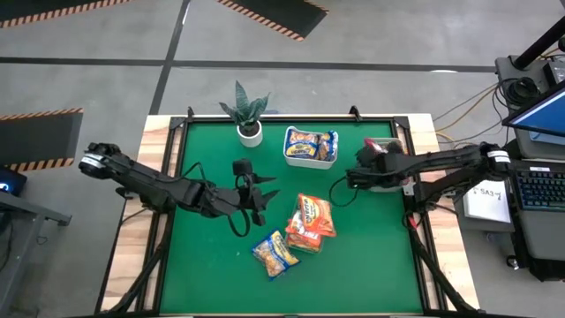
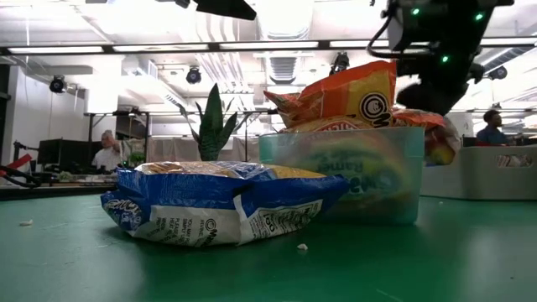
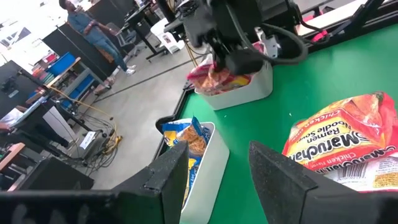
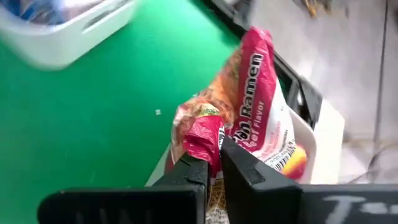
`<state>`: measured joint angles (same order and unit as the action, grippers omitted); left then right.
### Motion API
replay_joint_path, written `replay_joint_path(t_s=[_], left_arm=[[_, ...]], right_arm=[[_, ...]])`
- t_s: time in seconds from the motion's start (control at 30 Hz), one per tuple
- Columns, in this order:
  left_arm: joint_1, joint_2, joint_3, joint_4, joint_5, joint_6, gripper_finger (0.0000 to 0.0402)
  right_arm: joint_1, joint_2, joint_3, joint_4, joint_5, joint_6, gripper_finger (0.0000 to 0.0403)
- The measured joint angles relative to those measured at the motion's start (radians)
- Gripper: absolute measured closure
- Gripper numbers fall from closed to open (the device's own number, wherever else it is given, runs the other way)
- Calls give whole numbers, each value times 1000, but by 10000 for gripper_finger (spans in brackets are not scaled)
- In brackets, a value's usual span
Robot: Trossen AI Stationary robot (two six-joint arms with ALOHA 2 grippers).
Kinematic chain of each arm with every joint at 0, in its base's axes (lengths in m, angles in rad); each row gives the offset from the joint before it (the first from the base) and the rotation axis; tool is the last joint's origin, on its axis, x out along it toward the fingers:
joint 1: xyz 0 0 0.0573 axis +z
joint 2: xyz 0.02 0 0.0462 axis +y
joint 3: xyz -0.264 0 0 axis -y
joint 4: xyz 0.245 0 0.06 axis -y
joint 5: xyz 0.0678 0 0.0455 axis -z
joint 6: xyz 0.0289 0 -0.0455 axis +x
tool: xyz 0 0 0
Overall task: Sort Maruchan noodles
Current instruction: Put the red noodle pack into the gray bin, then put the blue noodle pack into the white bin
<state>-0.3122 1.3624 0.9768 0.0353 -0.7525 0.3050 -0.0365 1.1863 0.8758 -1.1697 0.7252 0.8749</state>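
A red ramen packet [image 4: 249,118] sits pinched at its crimped end between the closed fingers of the right gripper [image 4: 214,163], over a white tub [image 4: 311,140] at about three o'clock on the green table [image 1: 212,265]. In the left wrist view the same packet [image 3: 214,79] shows in that tub [image 3: 252,87] under the right arm.

At twelve o'clock a second white tub [image 1: 309,159] holds yellow-and-blue packets [image 1: 311,143]. Near the centre, orange packets [image 1: 311,221] are piled in a clear tray [image 2: 344,184], and one yellow-and-blue packet [image 1: 275,253] lies loose on the mat at about six o'clock, just beside them. Its wrapper is crumpled, with white print on blue.

A potted plant [image 1: 248,119] stands at eleven o'clock near the back edge. The left gripper [image 1: 263,201] hangs left of centre, at nine o'clock from the orange pile, fingers [image 3: 280,177] apart and holding nothing.

The mat is framed in black on a pale wooden top. Beyond it lies grey floor with striped hazard tape, a desk with a laptop [image 1: 538,124] off to the right, and people [image 3: 93,28] standing among workbenches in the room.
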Motion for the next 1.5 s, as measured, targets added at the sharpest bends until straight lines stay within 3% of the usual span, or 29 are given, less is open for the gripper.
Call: replay_joint_path(t_s=[0.23, 0.43, 0.57, 0.77, 1.0, 1.13, 1.27, 1.5], left_arm=[[0, 0, 4, 3, 0, 0, 249], [0, 0, 4, 3, 0, 0, 249], [0, 0, 4, 16, 0, 0, 249], [0, 1, 4, 21, 0, 0, 249], [-3, 1, 4, 43, 1, -31, 249], [-4, 1, 4, 35, 2, -156, 249], [-23, 2, 5, -54, 3, -382, 249], [-101, 12, 5, -279, 38, -815, 249]], right_arm=[[-1, -187, -107, 5, -36, 260, 389], [-1, -258, -260, 158, -108, 264, 390], [-1, -250, -331, 256, -99, 254, 390], [-2, -248, -307, 231, -123, 247, 380], [-1, -249, -199, 56, -141, 214, 299], [-1, -256, -124, -15, -132, 175, 249], [2, -276, -56, -27, -127, 92, 215], [43, -341, 3, -17, -118, -8, 201]])
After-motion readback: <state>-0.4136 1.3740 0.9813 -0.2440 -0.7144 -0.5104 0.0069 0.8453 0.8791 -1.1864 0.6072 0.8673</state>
